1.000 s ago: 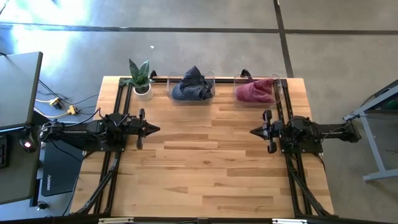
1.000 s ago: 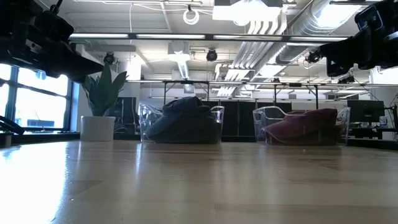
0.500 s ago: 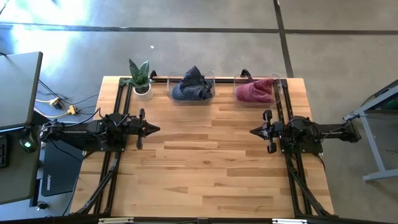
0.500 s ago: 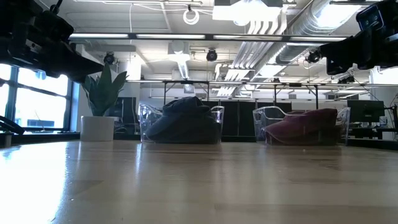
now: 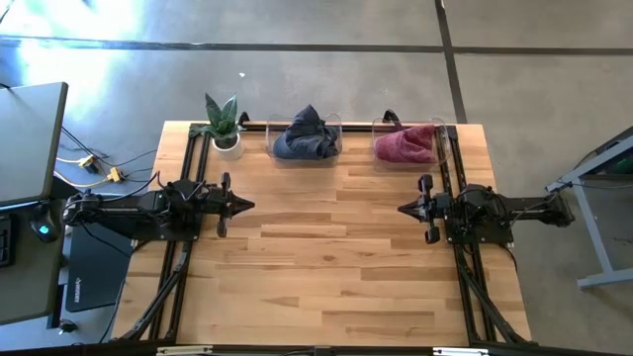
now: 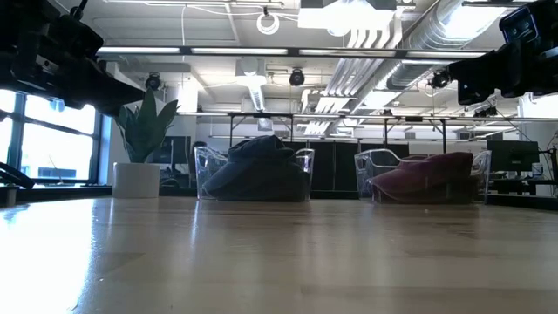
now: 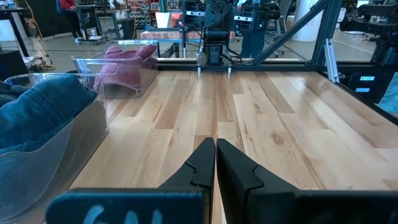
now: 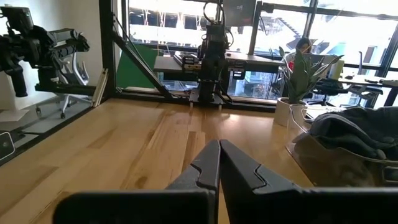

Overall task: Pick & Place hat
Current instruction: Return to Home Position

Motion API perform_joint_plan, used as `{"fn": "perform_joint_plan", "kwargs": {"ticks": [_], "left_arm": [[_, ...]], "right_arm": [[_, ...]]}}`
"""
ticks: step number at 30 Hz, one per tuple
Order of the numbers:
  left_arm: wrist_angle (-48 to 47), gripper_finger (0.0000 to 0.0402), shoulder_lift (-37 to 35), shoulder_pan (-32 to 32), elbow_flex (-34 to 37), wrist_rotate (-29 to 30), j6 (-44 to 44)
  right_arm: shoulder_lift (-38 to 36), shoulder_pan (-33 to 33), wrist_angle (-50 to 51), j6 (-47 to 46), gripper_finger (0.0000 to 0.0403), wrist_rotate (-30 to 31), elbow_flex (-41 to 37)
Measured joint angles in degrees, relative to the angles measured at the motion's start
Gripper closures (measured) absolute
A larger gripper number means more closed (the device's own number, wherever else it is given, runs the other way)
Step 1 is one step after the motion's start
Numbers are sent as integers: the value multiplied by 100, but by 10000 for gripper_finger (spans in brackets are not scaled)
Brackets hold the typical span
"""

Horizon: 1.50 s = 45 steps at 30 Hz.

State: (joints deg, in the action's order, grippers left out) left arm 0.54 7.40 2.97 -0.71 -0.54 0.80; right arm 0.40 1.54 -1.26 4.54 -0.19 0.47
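On the wooden table point(image 5: 326, 267), nothing is recorded as changed from the earlier frames. Left gripper point(image 5: 247, 206) and right gripper point(image 5: 403, 209) are parked at opposite sides, fingers pressed together, nothing held. In the right transparent bin point(image 6: 364, 174), the red cap point(image 5: 407, 144) is lodged.

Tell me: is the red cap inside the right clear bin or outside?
Inside. The red cap sits within the right bin, between its clear walls. Left gripper and right gripper wait shut, away.
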Motion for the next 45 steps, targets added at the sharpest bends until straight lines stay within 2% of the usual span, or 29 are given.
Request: {"fn": "perform_joint_plan", "kwargs": {"ticks": [45], "left_arm": [[0,387,0,1,0,0,-2]], "right_arm": [[0,-2,-4,0,398,0,0]]}}
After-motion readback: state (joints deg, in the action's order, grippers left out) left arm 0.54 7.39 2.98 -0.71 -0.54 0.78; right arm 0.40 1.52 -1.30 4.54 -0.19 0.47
